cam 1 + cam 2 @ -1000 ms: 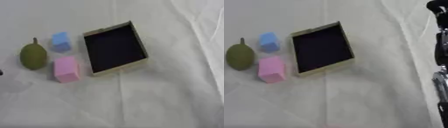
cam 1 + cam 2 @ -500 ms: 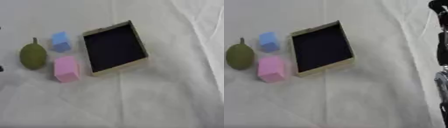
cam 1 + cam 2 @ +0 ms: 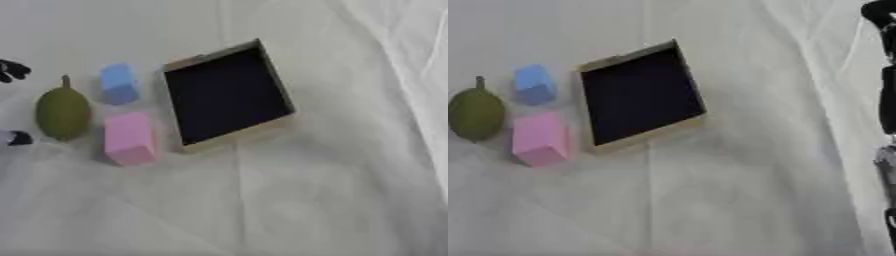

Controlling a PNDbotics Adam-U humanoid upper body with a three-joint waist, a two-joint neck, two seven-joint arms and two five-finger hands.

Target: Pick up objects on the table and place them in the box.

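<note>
Leftmost, at the edge of the left eye view, we see two dark bits of our left hand (image 3: 10, 70), one above and one below the level of the green pear-shaped fruit (image 3: 63, 112); too little shows for us to tell whether its fingers are straight or curled. The fruit lies just beside that hand, its stem pointing away from us, so its long axis runs up and down the view. Next to the right sit the blue block (image 3: 117, 83) and, nearer us, the pink block (image 3: 129, 138), each just beside the box (image 3: 229, 145), whose dark inside holds nothing yet. The box lies slightly askew on the white cloth (image 3: 289, 200).

Far right, in the right eye view, our right arm (image 3: 888, 100) runs down the edge, well apart from all three objects, with the box between; its hand shows only in part.

We judge the left hand far nearer, and the fruit the closest pick, lying to its right, with the box further right again.
</note>
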